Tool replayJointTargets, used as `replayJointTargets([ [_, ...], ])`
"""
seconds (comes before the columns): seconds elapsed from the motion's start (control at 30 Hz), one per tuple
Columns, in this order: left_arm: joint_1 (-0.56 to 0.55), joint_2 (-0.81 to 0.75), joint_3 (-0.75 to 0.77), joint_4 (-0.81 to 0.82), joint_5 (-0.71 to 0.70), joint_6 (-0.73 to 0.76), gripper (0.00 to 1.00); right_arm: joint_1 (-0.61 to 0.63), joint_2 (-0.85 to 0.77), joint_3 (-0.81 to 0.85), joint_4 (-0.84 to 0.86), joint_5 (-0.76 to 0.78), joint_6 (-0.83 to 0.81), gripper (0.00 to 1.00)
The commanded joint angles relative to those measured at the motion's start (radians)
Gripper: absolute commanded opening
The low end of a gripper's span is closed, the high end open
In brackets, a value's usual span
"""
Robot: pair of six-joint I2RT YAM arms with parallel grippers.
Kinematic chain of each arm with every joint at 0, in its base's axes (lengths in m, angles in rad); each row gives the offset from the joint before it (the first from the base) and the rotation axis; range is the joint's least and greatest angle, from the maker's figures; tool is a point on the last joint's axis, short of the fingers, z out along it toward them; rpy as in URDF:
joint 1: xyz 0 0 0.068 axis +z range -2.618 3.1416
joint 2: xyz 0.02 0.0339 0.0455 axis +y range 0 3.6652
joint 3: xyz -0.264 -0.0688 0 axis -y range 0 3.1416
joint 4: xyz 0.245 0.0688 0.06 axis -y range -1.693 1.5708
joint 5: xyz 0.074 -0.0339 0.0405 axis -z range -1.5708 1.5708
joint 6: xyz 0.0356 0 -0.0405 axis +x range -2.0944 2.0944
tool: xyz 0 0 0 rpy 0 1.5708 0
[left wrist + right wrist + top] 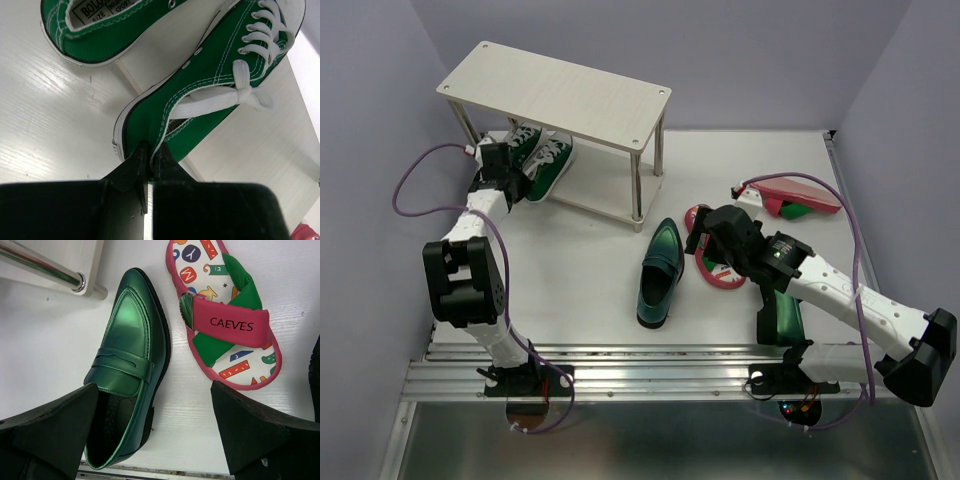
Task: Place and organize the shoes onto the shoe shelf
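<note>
Only the right wrist view shows the right fingers point(50, 430) spread wide above a glossy dark green loafer point(127, 375) and a red flip-flop with patterned white footbed point(225, 320), which lie side by side on the white surface point(570, 270). Farther off, the left wrist view alone shows the left fingers point(132, 167) pinching the heel collar of a green canvas sneaker with white laces point(210, 85). From above, the left arm reaches to the lower board of the pale wood two-tier shoe shelf point(555, 85), where this sneaker lies.
</note>
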Motion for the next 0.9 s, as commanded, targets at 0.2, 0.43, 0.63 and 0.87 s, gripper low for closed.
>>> replayJointTargets([
  [0.2,0.0,0.063,0.221,0.015,-0.06,0.013,0.0,0.0,-0.054,0.02,0.0,0.033,0.018,1.0],
  [0.43,0.006,0.097,0.247,0.027,-0.051,0.042,0.0,0.0,-0.06,0.021,-0.008,0.039,0.021,1.0],
  [0.63,0.011,0.073,0.182,0.064,-0.033,0.05,0.0,0.0,-0.052,0.024,-0.009,0.038,0.023,1.0],
  [0.87,0.011,0.074,0.154,0.067,-0.034,0.084,0.09,0.0,-0.055,0.024,-0.009,0.036,0.023,1.0],
])
